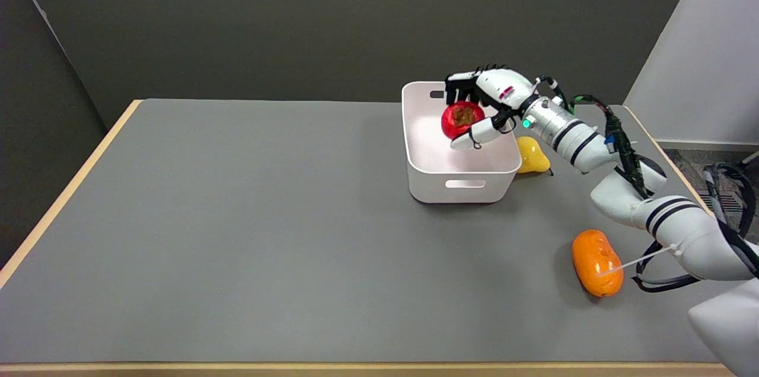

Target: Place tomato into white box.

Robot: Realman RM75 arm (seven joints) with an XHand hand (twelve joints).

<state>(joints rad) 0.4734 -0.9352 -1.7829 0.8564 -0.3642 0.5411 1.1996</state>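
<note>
Head view shows the tomato (461, 118) gripped in the robot hand (481, 105), red with its brown stalk end facing the camera, hanging over the open top of the white box (456, 182) toward the far right part of the cavity. The thumb runs under it and the dark fingers close over its far side, so the robot hand is grasping the tomato, not yet letting go. To finish well, I would lower it further inside the walls and only then spread the fingers, so that it drops short and does not bounce out. The box's right wall sits close under the wrist, and that is what the arm could catch. A yellow pear-shaped fruit (531, 156) lies on the gray tabletop (237, 235) just beside that wall. An orange fruit (596, 262) rests nearer the camera, well apart.
</note>
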